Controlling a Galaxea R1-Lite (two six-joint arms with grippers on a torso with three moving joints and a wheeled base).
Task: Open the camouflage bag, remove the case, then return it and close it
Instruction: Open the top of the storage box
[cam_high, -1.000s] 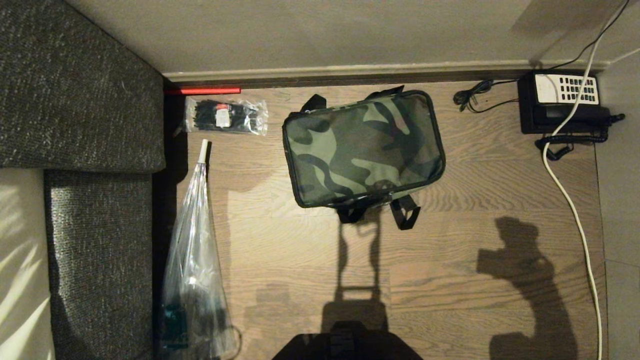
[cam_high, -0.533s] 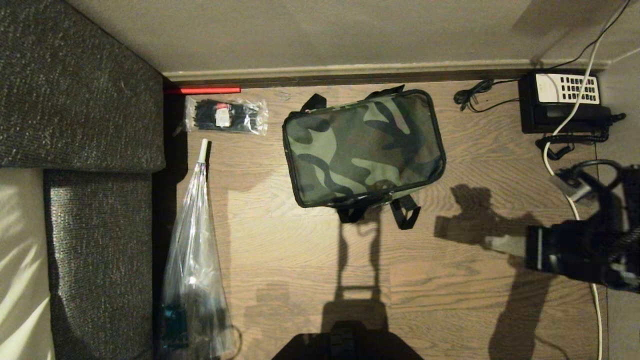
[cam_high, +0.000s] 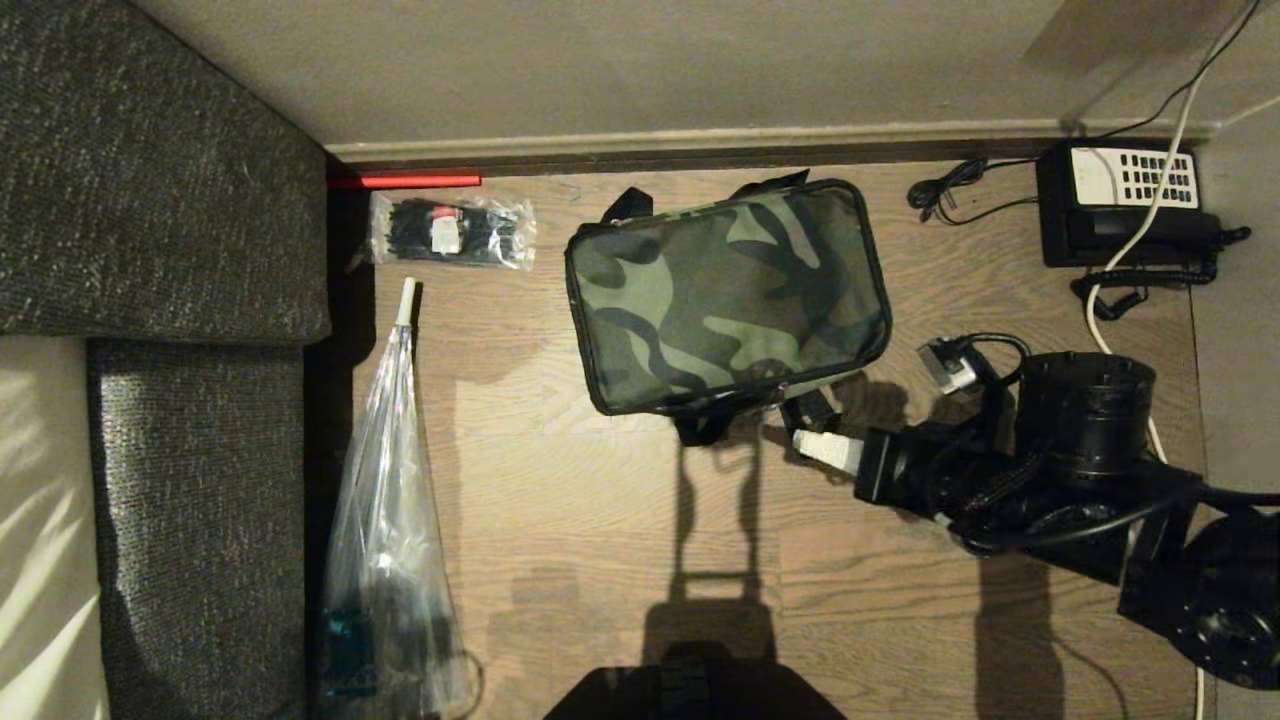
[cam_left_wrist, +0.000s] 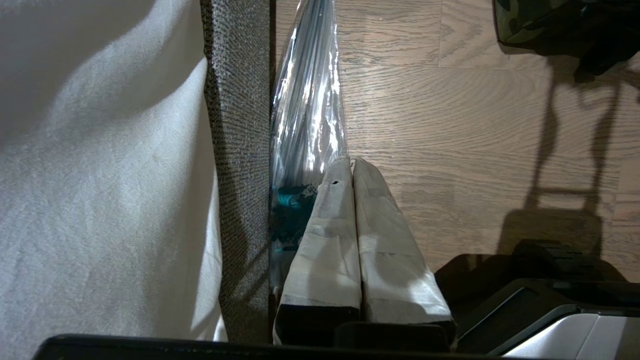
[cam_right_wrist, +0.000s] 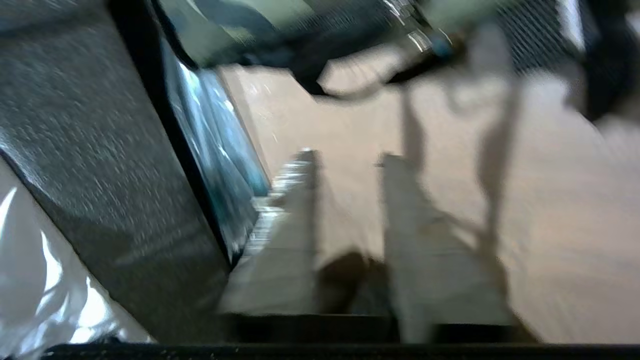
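The camouflage bag (cam_high: 725, 295) lies flat and zipped on the wooden floor, lid up, with its black straps at the near edge. The case is hidden. My right gripper (cam_high: 805, 440) reaches in from the right, well above the floor, just off the bag's near right corner beside the strap loops. In the right wrist view the right gripper (cam_right_wrist: 347, 157) is open, with only floor between its pale fingers, and the bag (cam_right_wrist: 240, 25) lies ahead. My left gripper (cam_left_wrist: 350, 162) is parked at my side, shut and empty, and a corner of the bag (cam_left_wrist: 520, 20) shows far ahead.
A black telephone (cam_high: 1120, 205) with a white keypad sits at the back right, and a white cable (cam_high: 1130, 390) runs along the floor past my right arm. A clear packet of black ties (cam_high: 450, 232) and a folded clear umbrella lie beside the dark sofa (cam_high: 150, 200).
My right arm has swung in from beyond the right edge, leftward up to the bag's near right corner. The bag and the other things have stayed put.
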